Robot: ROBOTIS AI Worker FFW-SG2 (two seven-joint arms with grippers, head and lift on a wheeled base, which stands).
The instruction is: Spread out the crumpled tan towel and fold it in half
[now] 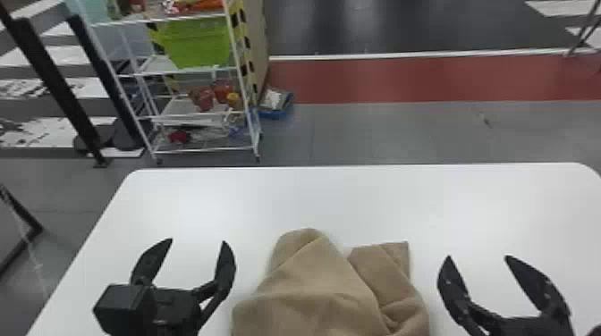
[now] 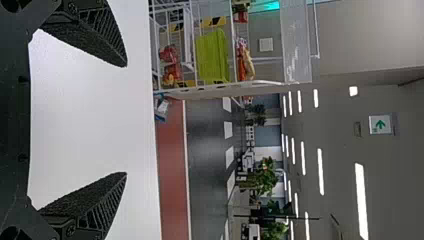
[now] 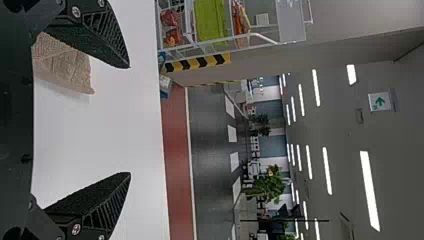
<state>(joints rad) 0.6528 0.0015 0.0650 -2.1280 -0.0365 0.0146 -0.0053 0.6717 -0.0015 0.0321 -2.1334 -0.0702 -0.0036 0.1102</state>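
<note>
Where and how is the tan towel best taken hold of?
Probably by the sharp corner at the far right of the towel, the right hand coming from the right: that corner sticks out, so a pinch should catch it.

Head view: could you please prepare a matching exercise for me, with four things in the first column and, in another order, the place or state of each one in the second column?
Column one
1. Tan towel
2. Left gripper
3. Right gripper
4. Green bin

Column two
A. Fingers apart, to the right of the towel
B. On the white rack beyond the table
C. Lying crumpled on the table
D. Fingers apart, to the left of the towel

Right pairs: 1-C, 2-D, 3-A, 4-B
</note>
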